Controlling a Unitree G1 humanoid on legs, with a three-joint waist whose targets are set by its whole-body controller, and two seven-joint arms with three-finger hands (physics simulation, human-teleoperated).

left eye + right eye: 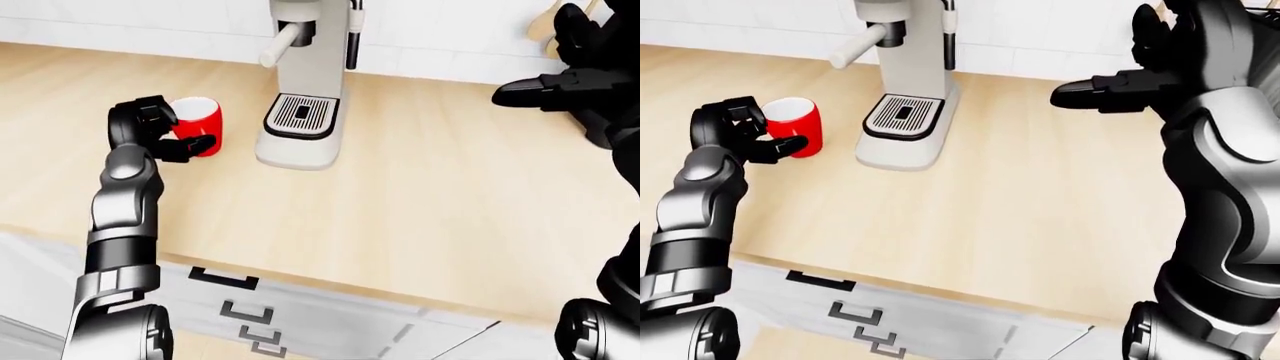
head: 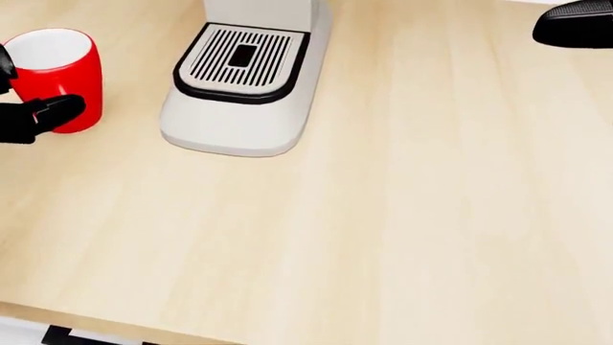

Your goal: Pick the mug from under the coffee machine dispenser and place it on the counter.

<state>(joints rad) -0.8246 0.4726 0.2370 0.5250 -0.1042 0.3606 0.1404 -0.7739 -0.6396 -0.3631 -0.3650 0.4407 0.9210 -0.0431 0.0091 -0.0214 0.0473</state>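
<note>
The red mug (image 2: pixel 57 68), white inside, stands upright to the left of the white coffee machine (image 2: pixel 239 122) and clear of its slotted drip tray (image 2: pixel 241 56). My left hand (image 1: pixel 176 132) is shut on the mug, one black finger (image 2: pixel 43 115) crossing its lower side. I cannot tell whether the mug's base touches the wooden counter (image 2: pixel 431 215) or hovers just over it. The dispenser spout (image 1: pixel 280 45) has nothing beneath it. Far off at the upper right, my right hand (image 1: pixel 1120 90) is raised above the counter, open and holding nothing.
The counter's near edge (image 1: pixel 300 274) runs along the bottom of the eye views, with grey drawer fronts (image 1: pixel 240 304) below it. A white tiled wall (image 1: pixel 120 30) backs the counter behind the machine.
</note>
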